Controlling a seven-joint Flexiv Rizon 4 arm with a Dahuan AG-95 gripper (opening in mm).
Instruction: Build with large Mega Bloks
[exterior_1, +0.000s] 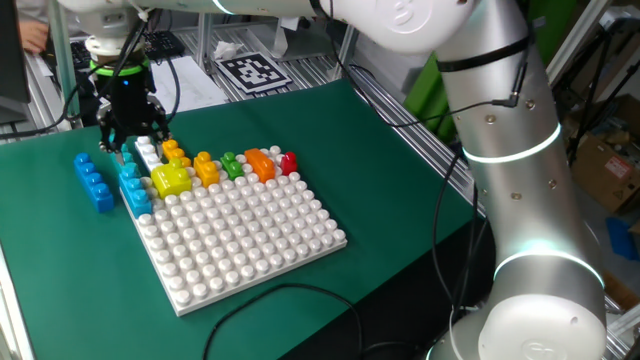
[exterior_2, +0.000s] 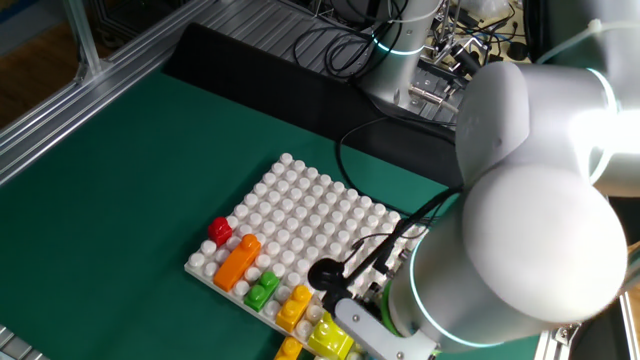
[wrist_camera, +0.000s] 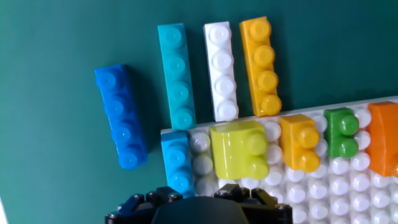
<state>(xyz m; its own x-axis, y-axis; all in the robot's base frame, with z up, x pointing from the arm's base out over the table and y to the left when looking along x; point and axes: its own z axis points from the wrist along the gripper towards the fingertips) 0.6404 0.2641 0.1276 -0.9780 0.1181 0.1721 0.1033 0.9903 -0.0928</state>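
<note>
My gripper (exterior_1: 133, 143) hangs open over the far left corner of the white baseplate (exterior_1: 250, 240), with nothing between its fingers. In the hand view only the finger bases of the gripper (wrist_camera: 196, 200) show at the bottom edge. Off the plate on the mat lie a blue Mega Blok (wrist_camera: 121, 116), a long teal one (wrist_camera: 176, 74), a white one (wrist_camera: 221, 71) and a long orange-yellow one (wrist_camera: 261, 65). Along the plate's edge sit a short teal blok (wrist_camera: 176, 163), a yellow-green one (wrist_camera: 239, 149), an orange one (wrist_camera: 300, 142), a green one (wrist_camera: 341, 132), an orange one (wrist_camera: 382, 138) and a red one (exterior_1: 289, 162).
The green mat (exterior_1: 300, 110) covers the table. The arm's large white links (exterior_2: 520, 200) fill the right side of the other fixed view and hide the gripper there. A black cable (exterior_1: 300, 295) runs across the mat near the front. A printed marker sheet (exterior_1: 253, 70) lies behind the mat.
</note>
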